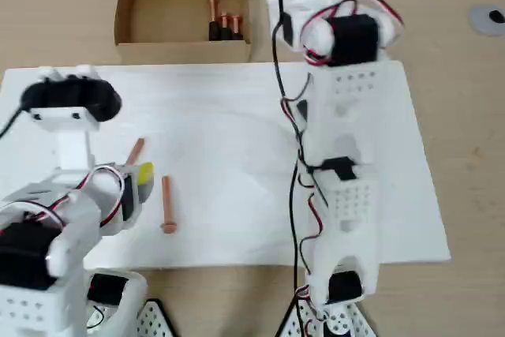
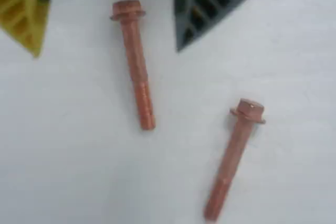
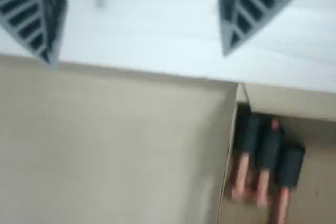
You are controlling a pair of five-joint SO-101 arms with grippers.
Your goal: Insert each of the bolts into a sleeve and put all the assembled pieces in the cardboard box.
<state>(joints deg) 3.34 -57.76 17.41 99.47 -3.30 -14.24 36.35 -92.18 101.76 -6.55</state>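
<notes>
The left fingers (image 2: 23,9) are released and empty, over one bolt (image 2: 135,66); a second bolt (image 2: 236,156) lies near on the white sheet (image 1: 237,155) on the bench (image 1: 465,116). In the cardboard box (image 1: 122,13) lie three sleeved bolts (image 1: 225,25). The right fingers (image 3: 257,3), released too, hang above the white sheet.

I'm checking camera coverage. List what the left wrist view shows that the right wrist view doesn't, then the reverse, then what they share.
Left wrist, not right wrist: one bare bolt lying under the left gripper, and a second lying apart from it.
Right wrist, not left wrist: the box with three sleeved bolts side by side in a corner.
Both: the white sheet, and an open, empty gripper, the right gripper in its own view.
</notes>
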